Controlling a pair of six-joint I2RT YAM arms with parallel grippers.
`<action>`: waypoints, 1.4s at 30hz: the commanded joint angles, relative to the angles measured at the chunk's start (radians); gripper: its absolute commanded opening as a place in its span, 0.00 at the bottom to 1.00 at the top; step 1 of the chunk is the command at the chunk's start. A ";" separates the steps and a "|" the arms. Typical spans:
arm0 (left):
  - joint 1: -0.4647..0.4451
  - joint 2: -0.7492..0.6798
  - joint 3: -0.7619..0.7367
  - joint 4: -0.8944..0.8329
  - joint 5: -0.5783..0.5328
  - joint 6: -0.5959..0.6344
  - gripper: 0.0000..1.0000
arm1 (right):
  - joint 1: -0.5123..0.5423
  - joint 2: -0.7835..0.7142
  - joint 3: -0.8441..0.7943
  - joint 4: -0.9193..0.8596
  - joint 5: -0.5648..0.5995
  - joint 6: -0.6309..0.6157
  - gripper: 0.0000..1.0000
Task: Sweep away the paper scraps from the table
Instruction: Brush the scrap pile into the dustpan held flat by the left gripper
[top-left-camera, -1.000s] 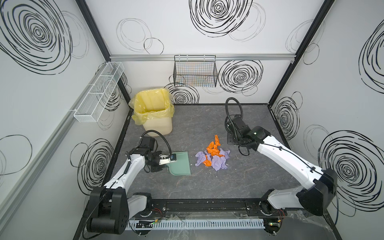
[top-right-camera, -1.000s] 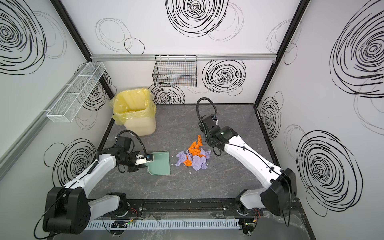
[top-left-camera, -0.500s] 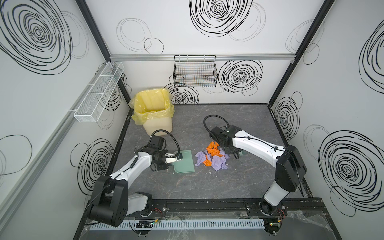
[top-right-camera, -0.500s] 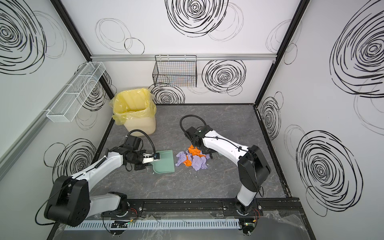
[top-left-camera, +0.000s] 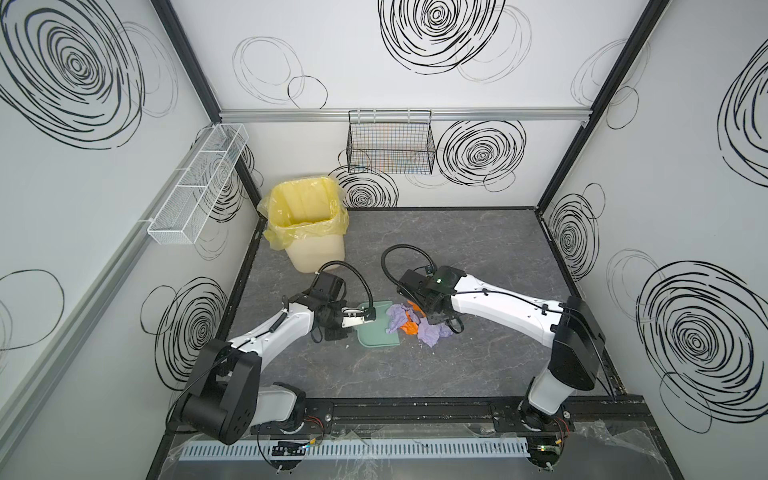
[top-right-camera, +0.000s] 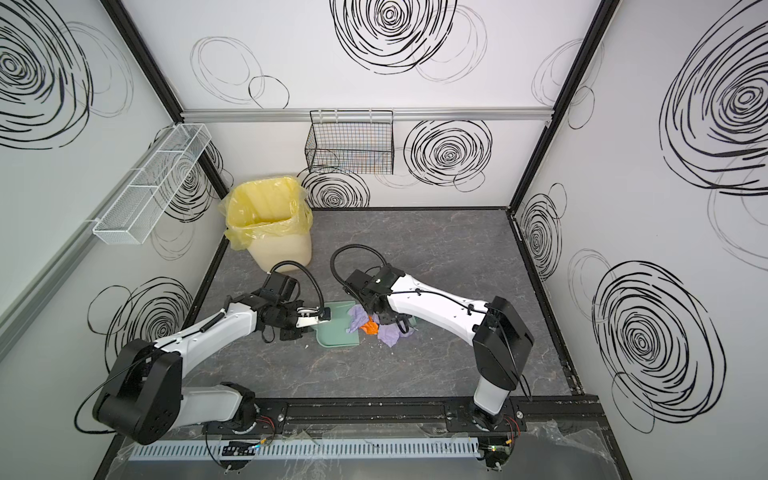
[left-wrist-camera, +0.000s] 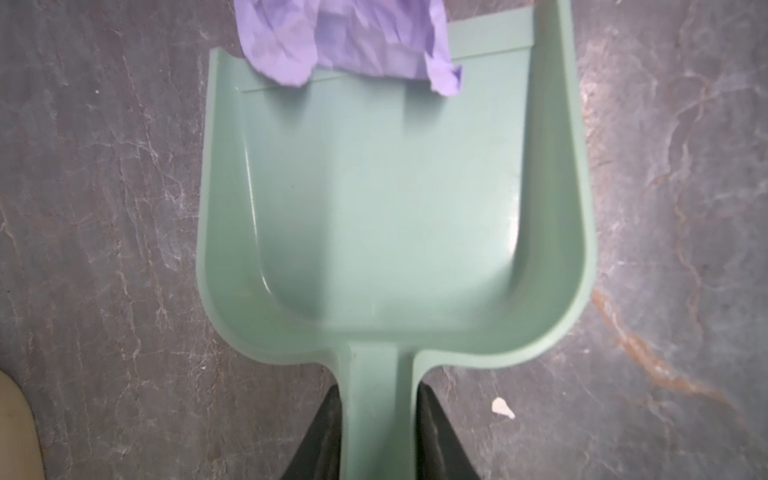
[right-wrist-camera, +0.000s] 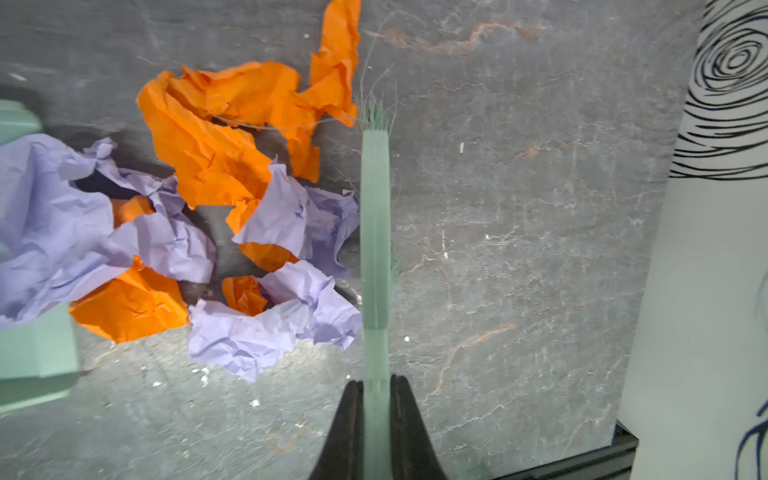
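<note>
My left hand (left-wrist-camera: 378, 399) is clamped on the handle of the mint-green dustpan (left-wrist-camera: 382, 199), which lies flat on the counter (top-left-camera: 457, 365); my right hand (right-wrist-camera: 376, 384) is closed tight on the green brush (right-wrist-camera: 375, 232). The paper scraps (top-left-camera: 430, 334), orange and lavender, sit bunched at the centre of both top views, between brush and pan, one lavender piece overlapping the pan's lip

Left gripper (left-wrist-camera: 379, 397) grips dustpan (left-wrist-camera: 374, 187) handle, forearm low. Right gripper (right-wrist-camera: 376, 386) grips brush (right-wrist-camera: 375, 232), wrist angled down beside dustpan mouth.
</note>
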 joint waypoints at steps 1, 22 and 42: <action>-0.017 0.024 0.008 0.025 -0.002 -0.029 0.00 | 0.035 0.018 0.035 0.039 -0.051 0.025 0.00; -0.112 0.078 -0.002 0.100 0.034 -0.129 0.00 | 0.108 -0.008 0.098 0.233 -0.208 0.014 0.00; -0.021 0.066 -0.014 0.086 0.085 -0.081 0.00 | 0.098 -0.266 -0.008 -0.035 -0.063 0.153 0.00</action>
